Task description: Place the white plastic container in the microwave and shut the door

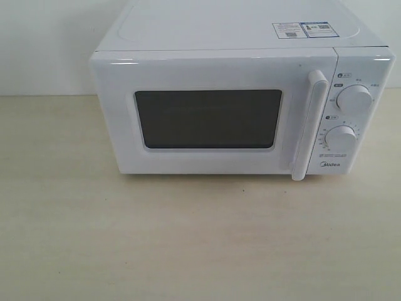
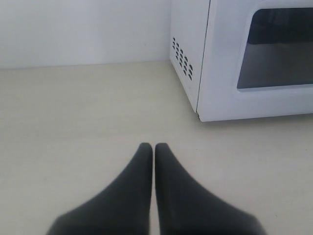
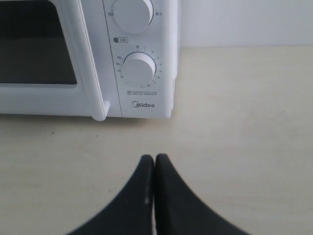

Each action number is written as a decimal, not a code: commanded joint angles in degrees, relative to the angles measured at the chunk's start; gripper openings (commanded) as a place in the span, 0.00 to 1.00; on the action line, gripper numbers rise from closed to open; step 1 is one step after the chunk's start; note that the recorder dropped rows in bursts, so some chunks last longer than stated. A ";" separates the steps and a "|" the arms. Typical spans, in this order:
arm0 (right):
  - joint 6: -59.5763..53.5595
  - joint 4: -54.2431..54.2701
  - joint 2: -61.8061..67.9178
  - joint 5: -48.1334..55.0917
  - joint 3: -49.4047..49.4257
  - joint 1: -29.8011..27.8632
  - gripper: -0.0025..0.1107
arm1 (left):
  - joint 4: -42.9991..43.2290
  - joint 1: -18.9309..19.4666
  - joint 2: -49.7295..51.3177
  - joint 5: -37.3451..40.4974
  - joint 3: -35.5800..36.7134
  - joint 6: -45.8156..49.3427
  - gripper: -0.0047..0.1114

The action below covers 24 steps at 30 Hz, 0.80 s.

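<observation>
The white Midea microwave point(image 1: 238, 106) stands at the back of the table, its door point(image 1: 210, 119) shut flush, dark mesh window and vertical bar handle point(image 1: 310, 125) facing me. The white plastic container shows in none of the views. Neither gripper appears in the exterior view. My left gripper point(image 2: 154, 147) is shut with nothing in it, over bare table short of the microwave's point(image 2: 244, 58) vented corner. My right gripper point(image 3: 154, 157) is shut and empty too, in front of the control panel with the Midea logo and lower dial point(image 3: 139, 69).
A pale wooden tabletop point(image 1: 188, 238) stretches in front of and to both sides of the microwave. A white wall point(image 1: 44, 37) stands behind it. Stickers point(image 1: 302, 29) lie on the microwave's top.
</observation>
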 commanded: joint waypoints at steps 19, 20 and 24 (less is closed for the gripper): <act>-0.41 -0.08 -0.27 -0.67 -0.01 0.05 0.02 | 0.13 0.22 -0.19 0.02 0.23 0.37 0.07; -0.41 -0.08 -0.27 -0.67 -0.01 0.05 0.02 | 0.13 0.22 -0.19 0.02 0.23 0.37 0.07; -0.41 -0.08 -0.27 -0.67 -0.01 0.05 0.02 | 0.13 0.22 -0.19 0.02 0.23 0.37 0.07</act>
